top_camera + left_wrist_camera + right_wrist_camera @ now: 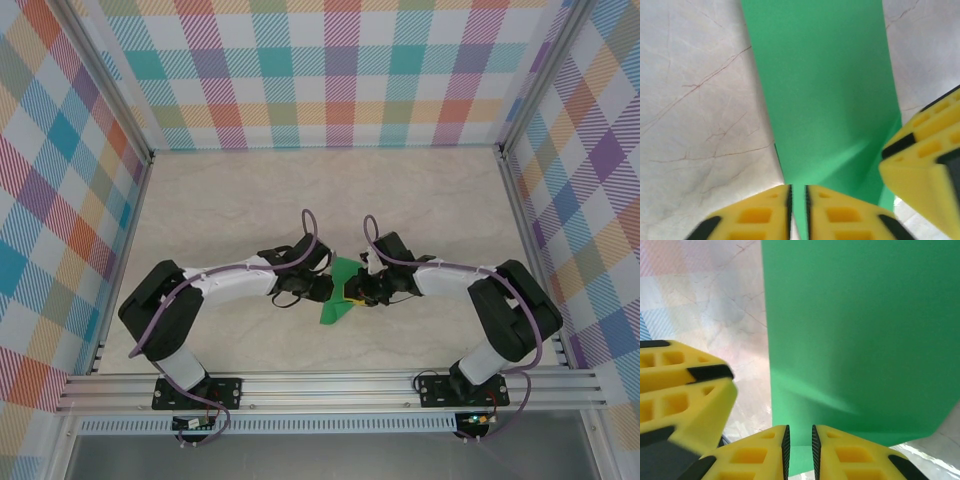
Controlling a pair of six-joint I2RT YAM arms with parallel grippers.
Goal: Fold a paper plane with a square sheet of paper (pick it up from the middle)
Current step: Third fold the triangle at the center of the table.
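The green sheet of paper lies folded on the table between the two arms, its pointed end toward the near left. My left gripper is at its left edge and my right gripper at its right edge. In the left wrist view the paper is a long flat strip with a soft crease, and my left gripper stands slightly open, green showing through the narrow gap. In the right wrist view the paper spreads ahead, and my right gripper is a little open over its near edge.
The two grippers are very close: the right one's yellow finger enters the left wrist view, and the left one's finger enters the right wrist view. Pale marbled tabletop lies beyond, ringed by plaid walls.
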